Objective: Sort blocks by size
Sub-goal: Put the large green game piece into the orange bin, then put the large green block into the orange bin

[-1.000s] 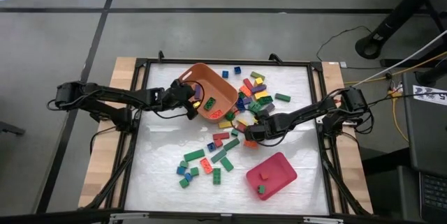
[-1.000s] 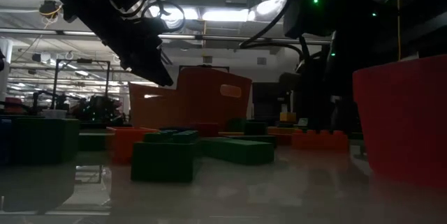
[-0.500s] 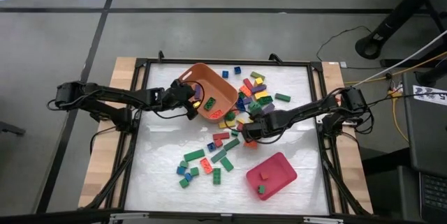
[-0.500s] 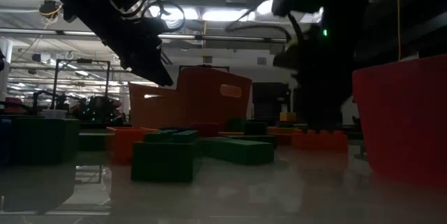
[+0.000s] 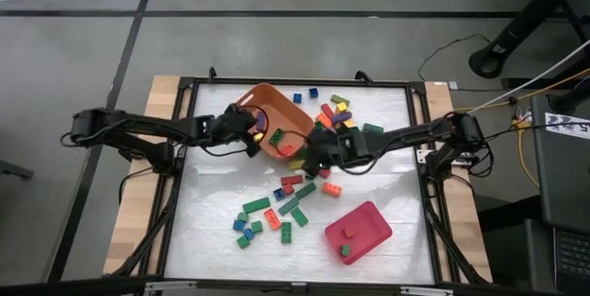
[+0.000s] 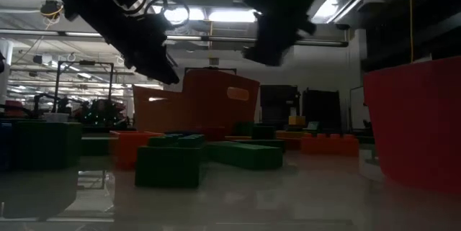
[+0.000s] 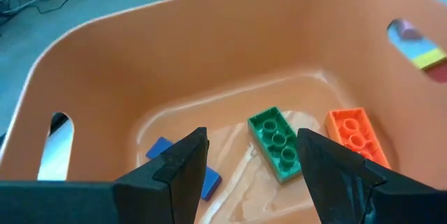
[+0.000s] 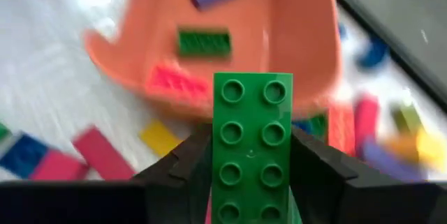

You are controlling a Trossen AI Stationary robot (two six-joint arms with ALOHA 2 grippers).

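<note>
My right gripper [image 5: 312, 152] hangs raised beside the right rim of the orange tub [image 5: 277, 116] and is shut on a long green block [image 8: 251, 147]. It also shows high above the table in the low view [image 6: 274, 40]. My left gripper [image 5: 251, 135] sits at the tub's left rim. Its fingers [image 7: 188, 168] stand partly open over the tub's inside. In the tub lie a green block [image 7: 276, 144], an orange one [image 7: 356, 133] and a blue one [image 7: 181, 165]. Loose blocks [image 5: 281, 206] lie scattered on the white table. My right gripper pinches the green block by its two long sides [image 8: 218, 161] between its two fingers. The block lies along the fingers, studs toward the wrist camera, its free end sticking out ahead. It is lifted clear of the table, slanting down toward the tub. Whether my left gripper touches the tub's rim, I cannot tell.
A pink-red tray [image 5: 369, 220] with a small green block and a red one stands at the near right. A dense heap of blocks [image 5: 336, 119] lies right of the tub, under my right arm. A black frame [image 5: 419, 176] borders the table.
My right gripper has risen from the table and gone toward the far left, up to the tub's right rim. It has rolled its wrist and carried the green block clear of the other blocks. The orange block beside its old spot has stayed on the table.
</note>
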